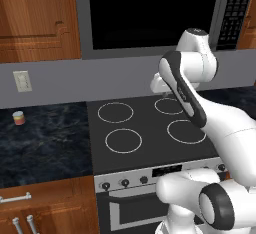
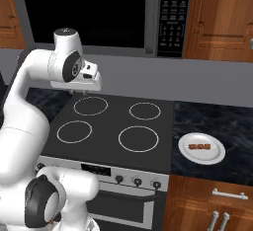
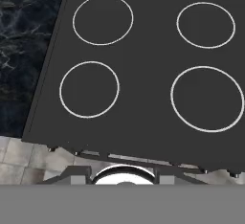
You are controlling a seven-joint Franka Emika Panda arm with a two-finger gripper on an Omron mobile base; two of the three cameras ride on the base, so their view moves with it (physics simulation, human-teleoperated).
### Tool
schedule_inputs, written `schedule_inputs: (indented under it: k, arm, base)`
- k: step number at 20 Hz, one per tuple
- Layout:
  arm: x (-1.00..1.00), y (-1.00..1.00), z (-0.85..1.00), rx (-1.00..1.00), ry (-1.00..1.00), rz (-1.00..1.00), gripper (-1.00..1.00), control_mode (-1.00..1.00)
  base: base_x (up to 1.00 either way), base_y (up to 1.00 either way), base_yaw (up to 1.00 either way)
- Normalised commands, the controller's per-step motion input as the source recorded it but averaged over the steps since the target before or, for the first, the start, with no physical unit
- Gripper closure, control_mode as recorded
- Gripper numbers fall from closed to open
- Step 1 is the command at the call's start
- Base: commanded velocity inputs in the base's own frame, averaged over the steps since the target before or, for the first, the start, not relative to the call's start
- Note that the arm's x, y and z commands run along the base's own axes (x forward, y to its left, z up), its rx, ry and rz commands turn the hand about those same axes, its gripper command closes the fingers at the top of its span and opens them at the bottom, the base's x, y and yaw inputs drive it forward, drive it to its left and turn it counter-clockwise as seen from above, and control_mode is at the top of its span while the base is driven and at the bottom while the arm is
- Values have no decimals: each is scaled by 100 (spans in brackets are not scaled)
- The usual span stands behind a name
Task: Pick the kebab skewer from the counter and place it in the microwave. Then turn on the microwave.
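Stovetop (image 2: 111, 124) under pincer (image 2: 83, 93), jaw state unclear; kebab skewer (image 2: 199, 147) on plate (image 2: 217, 157).

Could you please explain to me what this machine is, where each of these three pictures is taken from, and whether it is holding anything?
It is a white robot arm on a driving base in a simulated kitchen. Two pictures come from cameras on the base, behind the arm to its left and right. The third comes from a camera on the hand, looking down on the black stovetop. The hand hovers above the stovetop's front part and I can see nothing held in it; whether its fingers stand open I cannot tell. On the marbled counter to the right, the kebab skewer lies on a white plate. To the left stands a small striped cylinder. The microwave hangs above, door closed.
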Motion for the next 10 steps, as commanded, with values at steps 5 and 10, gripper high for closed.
schedule_inputs:
  k: [5, 10]
  arm:
    - [-20, -7, 1, 0, -17, -1, -100, -100]
    - [-36, -24, 25, 0, -34, -5, -100, -100]
  base:
    - [0, 0, 0]
    - [0, 0, 0]
